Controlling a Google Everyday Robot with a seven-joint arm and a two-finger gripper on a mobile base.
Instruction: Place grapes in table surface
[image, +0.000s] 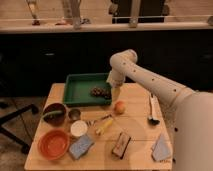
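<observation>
Plainly the grapes lie in the near right corner of the tray, not yet on the table; the gripper hangs just beside them, likely for a pick. Its opening cannot be told.

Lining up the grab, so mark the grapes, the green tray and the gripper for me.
grapes (100, 92), camera view, middle of the cluster, in the tray's right end.
green tray (80, 90), camera view, bare floor left of the grapes.
gripper (115, 91), camera view, its tip, above the tray's right edge beside the grapes.

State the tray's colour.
Green, camera view; the tray holds the grapes, end effector close beside them.
</observation>
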